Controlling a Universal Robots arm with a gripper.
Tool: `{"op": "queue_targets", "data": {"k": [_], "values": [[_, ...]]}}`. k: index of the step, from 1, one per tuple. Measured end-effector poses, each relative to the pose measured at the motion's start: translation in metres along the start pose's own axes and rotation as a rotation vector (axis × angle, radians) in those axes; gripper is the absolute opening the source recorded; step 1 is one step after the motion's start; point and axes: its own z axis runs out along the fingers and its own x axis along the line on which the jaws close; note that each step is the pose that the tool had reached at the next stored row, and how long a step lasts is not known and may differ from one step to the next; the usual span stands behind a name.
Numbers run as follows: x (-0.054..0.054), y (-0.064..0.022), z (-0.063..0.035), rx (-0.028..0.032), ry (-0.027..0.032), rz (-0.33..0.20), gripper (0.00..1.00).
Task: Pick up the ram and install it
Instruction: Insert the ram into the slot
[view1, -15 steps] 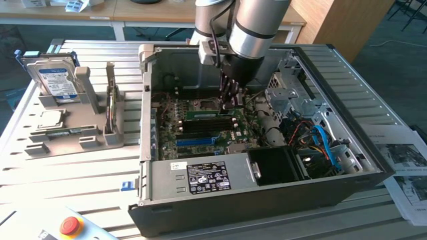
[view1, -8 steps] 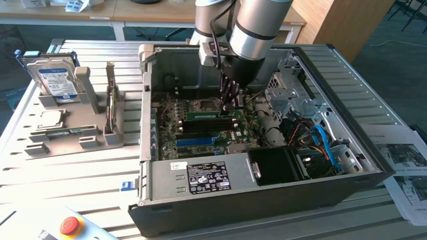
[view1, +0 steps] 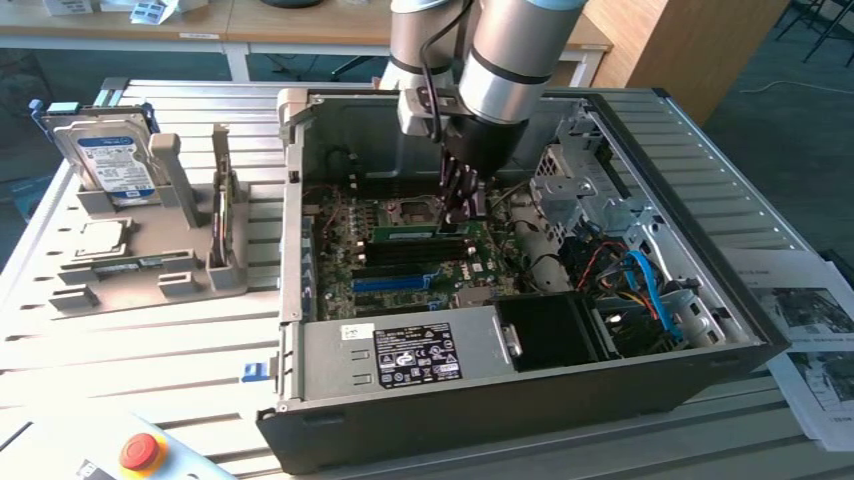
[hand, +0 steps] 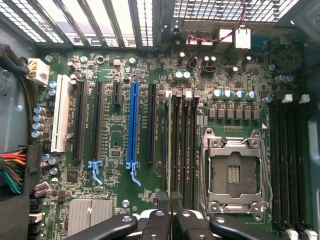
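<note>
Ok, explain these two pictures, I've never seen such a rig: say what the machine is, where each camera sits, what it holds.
The machine is a robot arm reaching into an open computer case on a slatted table. One picture is taken from off the arm; the other looks from its wrist at the motherboard. Its jaws are shut on the ram, a thin stick seen edge-on, at a slot beside the empty processor socket. A hard drive stands in a grey holder beside the case.
</note>
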Motion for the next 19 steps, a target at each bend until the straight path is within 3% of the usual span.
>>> {"op": "queue_targets", "data": {"k": [13, 19], "values": [[0.0, -0.0001, 0.0141, 0.0036, 0.0001, 0.0, 0.12], [0.0, 0.0006, 0.0149, 0.0037, 0.0001, -0.002, 0.12]]}}
